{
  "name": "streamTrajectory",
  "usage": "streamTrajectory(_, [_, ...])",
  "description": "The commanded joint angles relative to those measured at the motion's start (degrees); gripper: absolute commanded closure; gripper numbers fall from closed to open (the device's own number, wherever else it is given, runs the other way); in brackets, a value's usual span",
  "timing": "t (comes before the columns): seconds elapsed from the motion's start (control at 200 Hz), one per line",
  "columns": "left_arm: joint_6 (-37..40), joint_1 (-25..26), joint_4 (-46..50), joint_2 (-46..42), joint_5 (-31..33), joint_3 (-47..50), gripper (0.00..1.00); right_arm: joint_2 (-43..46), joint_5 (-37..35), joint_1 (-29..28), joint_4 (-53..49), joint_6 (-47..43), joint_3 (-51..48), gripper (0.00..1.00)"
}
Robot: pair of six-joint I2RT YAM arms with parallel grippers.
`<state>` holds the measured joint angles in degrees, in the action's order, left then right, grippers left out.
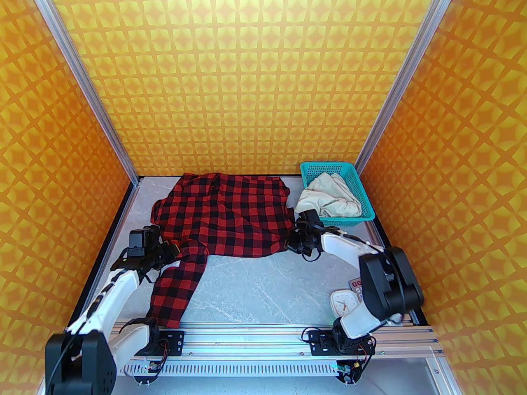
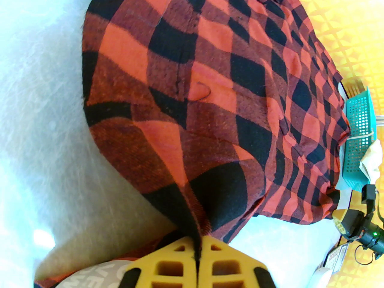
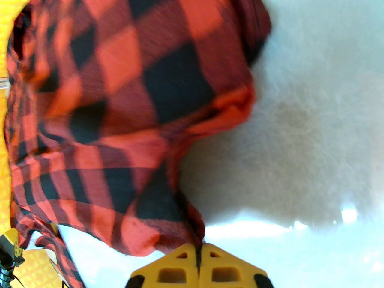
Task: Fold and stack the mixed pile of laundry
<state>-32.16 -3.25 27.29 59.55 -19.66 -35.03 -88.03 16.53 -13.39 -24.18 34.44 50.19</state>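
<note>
The worktop (image 1: 255,278) is pale grey, with a marble-like pattern. At its far right corner stands a teal plastic mesh basket (image 1: 348,221), close to the back wall (image 1: 247,76). The walls carry an orange and yellow star pattern, and two aluminium posts (image 1: 82,76) mark the back corners. Near the front right lies a white square clock (image 1: 343,303). Just behind it is a small pale keypad with red buttons (image 1: 355,283) — both partly hidden. An aluminium rail (image 1: 255,335) runs along the near edge.
</note>
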Motion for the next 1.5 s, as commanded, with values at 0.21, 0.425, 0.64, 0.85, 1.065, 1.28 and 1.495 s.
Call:
streamTrajectory(0.21, [-0.43,-0.93,12.79,-2.78,5.29,-1.59,0.97,10.12,-0.14,-0.06,-9.44,0.62,-10.86,1.0])
streamTrajectory(0.425, [0.38,-1.05,12.34,-0.73,5.33,-1.91,0.9,16.95,0.16,-1.58,-14.42,1.65,-14.92,0.95])
streamTrajectory(0.64, [8.75,-1.07,18.5,-0.92,11.22,-10.72,0.47,20.78,-7.69,-1.66,-25.57,-3.4,-3.0,0.56])
streamTrajectory(0.85, [13.64,2.29,6.94,18.78,3.42,-24.61,0.64,1.26,-12.26,-4.01,-18.88,-8.68,17.15,0.61])
streamTrajectory(1.065, [11.78,3.78,-4.11,45.83,-3.99,-41.62,0.75,-24.92,-16.28,-4.45,-15.87,-11.44,40.66,0.67])
streamTrajectory(1.28, [9.37,4.12,-5.2,67.89,-7.33,-61.0,0.79,-43.93,-17.36,-4.42,-20.65,-12.21,59.56,0.69])
streamTrajectory(1.495, [3.52,3.69,-5.77,84.22,-10.73,-78.02,0.8,-57.81,-15.82,-4.06,-25.34,-11.52,75.51,0.69])
